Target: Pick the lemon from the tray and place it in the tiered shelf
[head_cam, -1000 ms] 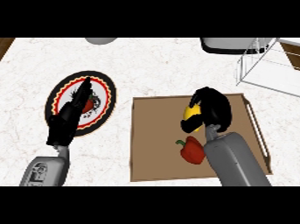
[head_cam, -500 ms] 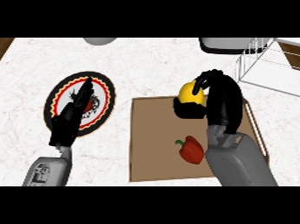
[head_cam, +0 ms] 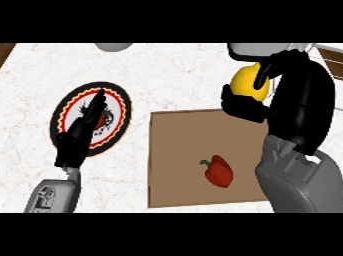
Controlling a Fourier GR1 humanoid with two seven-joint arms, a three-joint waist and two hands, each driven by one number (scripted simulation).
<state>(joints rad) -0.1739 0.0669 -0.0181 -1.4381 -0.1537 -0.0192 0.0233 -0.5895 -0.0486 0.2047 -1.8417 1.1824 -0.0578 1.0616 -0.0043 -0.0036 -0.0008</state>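
The marble counter (head_cam: 174, 75) spans the whole head view, under both hands. The brown tray (head_cam: 175, 150) lies below and to the inner side of the right hand (head_cam: 296, 95), partly hidden by that forearm. The white wire tiered shelf (head_cam: 342, 51) shows only in part, just beyond and to the outer side of the right hand. Its levels cannot be made out from here. A round patterned plate (head_cam: 118, 102) sits under the left hand (head_cam: 78, 137), which lies over it with straight fingers, holds nothing and takes no part in the step. A red pepper (head_cam: 220, 171) rests on the tray, below the right hand and apart from it. The lemon (head_cam: 244, 84) is off the tray. It is enclosed by the curled fingers and thumb of the right hand, raised past the tray's far edge, with its yellow face exposed on the inner side. Judgement: the pick is complete and the carry to the shelf is in hand. To do it well, the hand should hold its closure and travel outward and away, high enough to pass the shelf's wire frame. It should then bring the lemon over a level surface inside a tier. The fingers should open only once the fruit is supported, because a round lemon may roll toward an open edge.
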